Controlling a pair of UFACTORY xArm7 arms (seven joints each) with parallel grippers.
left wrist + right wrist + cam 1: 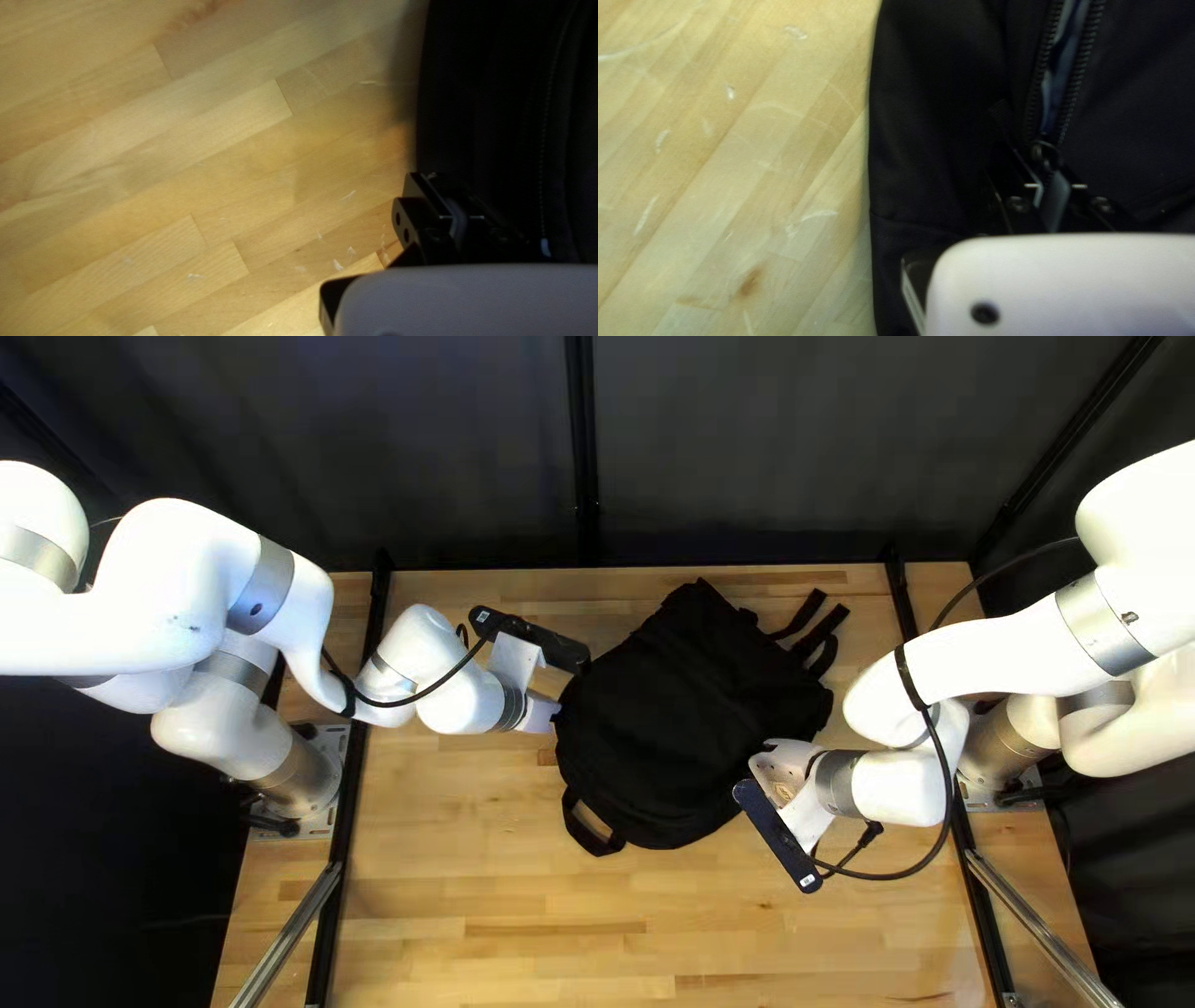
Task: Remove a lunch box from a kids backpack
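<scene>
A black backpack (697,709) lies on the table, its top handle toward the near edge. My left gripper (538,713) is at its left side, tips hidden; my right gripper (782,765) is over its lower right part. In the left wrist view, my left gripper (436,180) is shut beside the backpack's dark side (492,93); whether cloth is pinched is hidden. My right gripper (1044,163), in its wrist view, is shut on a zipper pull (1044,151). Ahead of it the zipper is parted, with something bluish (1057,93) showing inside. No lunch box can be made out.
Straps (815,635) spread from the backpack toward the far right. Wooden tabletop (498,896) shows in front of the backpack and to its left. Black rails (349,834) run along both table sides, and a dark curtain (747,448) hangs behind.
</scene>
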